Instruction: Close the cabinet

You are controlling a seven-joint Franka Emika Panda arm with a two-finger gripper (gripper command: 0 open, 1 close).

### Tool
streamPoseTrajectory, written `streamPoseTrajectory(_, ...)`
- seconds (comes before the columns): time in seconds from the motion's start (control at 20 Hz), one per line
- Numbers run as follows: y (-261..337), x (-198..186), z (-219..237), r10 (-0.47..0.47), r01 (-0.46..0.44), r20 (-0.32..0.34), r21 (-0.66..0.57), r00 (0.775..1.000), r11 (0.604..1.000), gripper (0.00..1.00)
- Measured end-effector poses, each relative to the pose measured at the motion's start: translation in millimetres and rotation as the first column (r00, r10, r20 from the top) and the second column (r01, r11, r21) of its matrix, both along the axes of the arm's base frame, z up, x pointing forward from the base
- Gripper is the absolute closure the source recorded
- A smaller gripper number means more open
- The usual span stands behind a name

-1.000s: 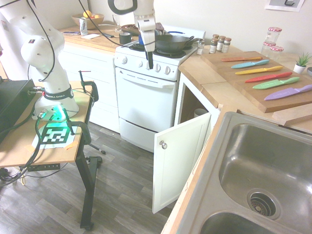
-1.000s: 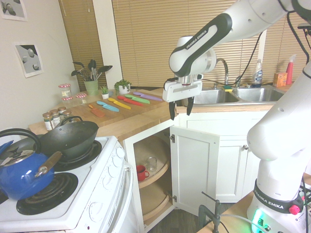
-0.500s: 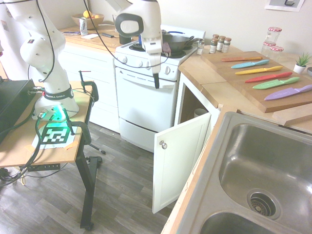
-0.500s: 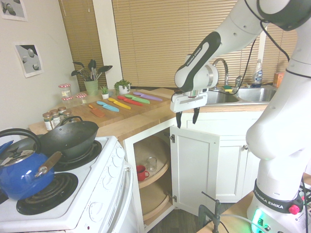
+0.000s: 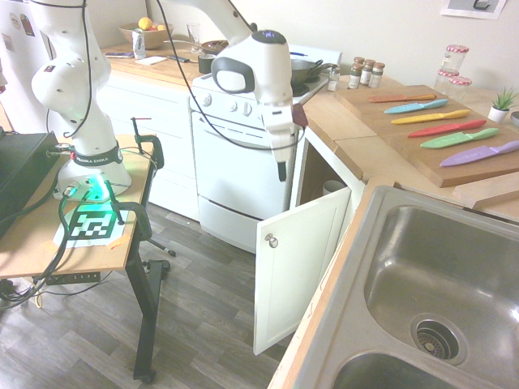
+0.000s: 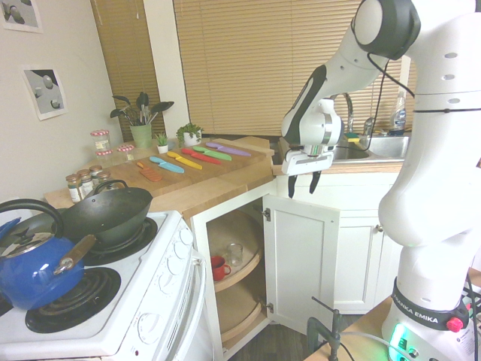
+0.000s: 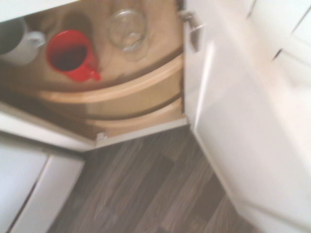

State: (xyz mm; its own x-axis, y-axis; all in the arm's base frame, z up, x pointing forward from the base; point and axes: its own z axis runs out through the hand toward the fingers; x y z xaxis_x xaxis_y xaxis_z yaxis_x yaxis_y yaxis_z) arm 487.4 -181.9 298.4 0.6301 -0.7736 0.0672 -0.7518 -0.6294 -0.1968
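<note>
Wood countertop over open white cabinet, kitchen

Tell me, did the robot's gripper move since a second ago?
Yes. In the first exterior view the gripper has come down from over the stove toward the open cabinet door, and hangs above it.

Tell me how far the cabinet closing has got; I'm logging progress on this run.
Nothing is closed yet: the cabinet door stands wide open, showing the red mug and glass jar on the shelf inside. In hand: the claw hangs open above the door's top edge, touching nothing. Left to do: get against the door and swing it shut against the frame.
</note>
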Motion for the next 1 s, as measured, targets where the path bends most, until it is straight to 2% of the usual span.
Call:
streamPoseTrajectory(0.4, -76.5, -3.0, -19.3, -0.026, 0.025, 0.023, 0.004, 0.999, 1.0, 0.0)
streamPoseTrajectory(1.0, -153.2, -1.0, -60.9, -0.127, 0.123, 0.018, 0.135, 0.992, 0.983, 0.0)
